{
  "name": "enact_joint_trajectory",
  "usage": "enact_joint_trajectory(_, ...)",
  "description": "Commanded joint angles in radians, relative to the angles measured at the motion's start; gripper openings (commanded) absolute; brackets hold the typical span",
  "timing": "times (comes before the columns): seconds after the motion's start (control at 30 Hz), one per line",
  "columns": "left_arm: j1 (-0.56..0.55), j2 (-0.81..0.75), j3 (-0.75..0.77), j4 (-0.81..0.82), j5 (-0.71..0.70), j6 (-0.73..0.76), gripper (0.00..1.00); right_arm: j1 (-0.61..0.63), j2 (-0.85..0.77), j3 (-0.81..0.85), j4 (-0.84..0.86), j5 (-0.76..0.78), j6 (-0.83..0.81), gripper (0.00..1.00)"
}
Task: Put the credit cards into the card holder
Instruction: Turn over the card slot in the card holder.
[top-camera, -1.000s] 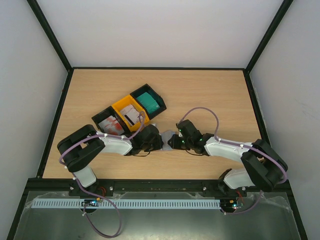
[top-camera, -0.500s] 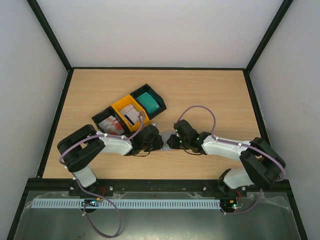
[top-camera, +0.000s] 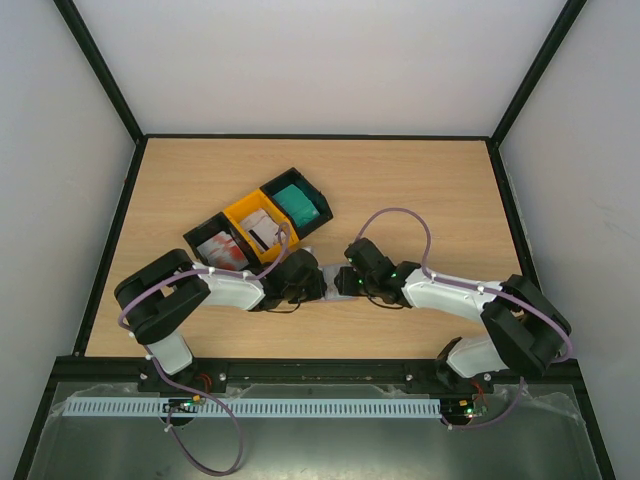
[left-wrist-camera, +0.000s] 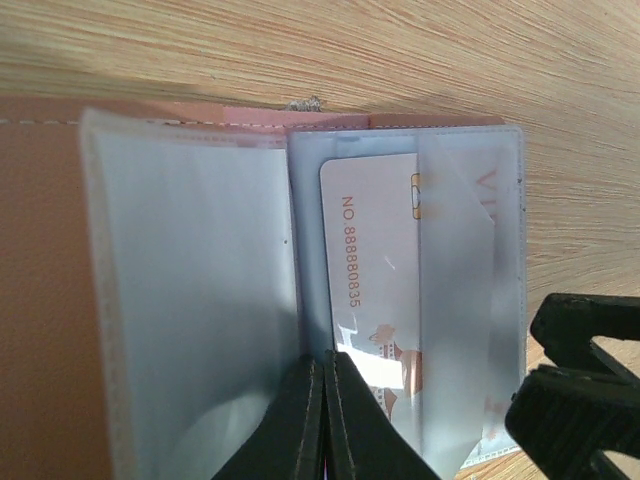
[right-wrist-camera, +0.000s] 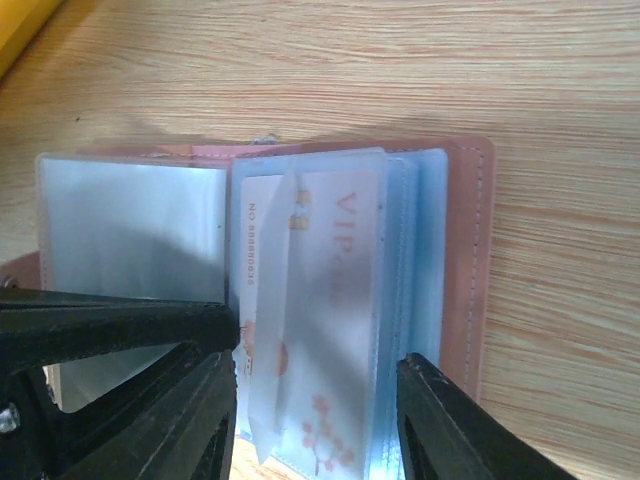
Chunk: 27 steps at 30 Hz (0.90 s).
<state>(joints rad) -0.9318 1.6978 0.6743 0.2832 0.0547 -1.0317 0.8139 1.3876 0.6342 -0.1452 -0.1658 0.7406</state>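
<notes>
Card holder (right-wrist-camera: 470, 250), a flat pinkish-brown leather-like wallet, lies open on the pale wooden table (top-camera: 420, 190) between the two grippers; a white plastic card with red print (right-wrist-camera: 335, 290) sits partly under a clear pocket on the leaf towards the right gripper (right-wrist-camera: 318, 355), its fold-side strip uncovered; its long axis runs along the fold, toward that gripper, whose jaws stand apart either side, holding nothing, so this arm looks better placed to seat it; the left gripper (left-wrist-camera: 322, 365) is closed, tips at the fold, seemingly pinning the wallet; other card stacks (top-camera: 262, 230) wait in black and yellow plastic trays (top-camera: 243, 208).
</notes>
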Motion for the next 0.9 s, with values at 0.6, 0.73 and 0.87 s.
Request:
enact_joint_trajectory(0.6,0.002,0.056,-0.016,-0.091,-0.029,0.015,0.03,0.008,0.028,0.006,0.003,-0.038,0.005,0.34)
enact_joint_trajectory(0.73,0.002,0.056,-0.015,-0.091,-0.027,0.015,0.03,0.007,0.027,0.001,0.031,-0.080,0.006,0.30)
enact_joint_trajectory(0.87,0.002,0.057,-0.017,-0.090,-0.027,0.016,0.03,0.007,0.030,-0.006,0.059,-0.118,0.020,0.30)
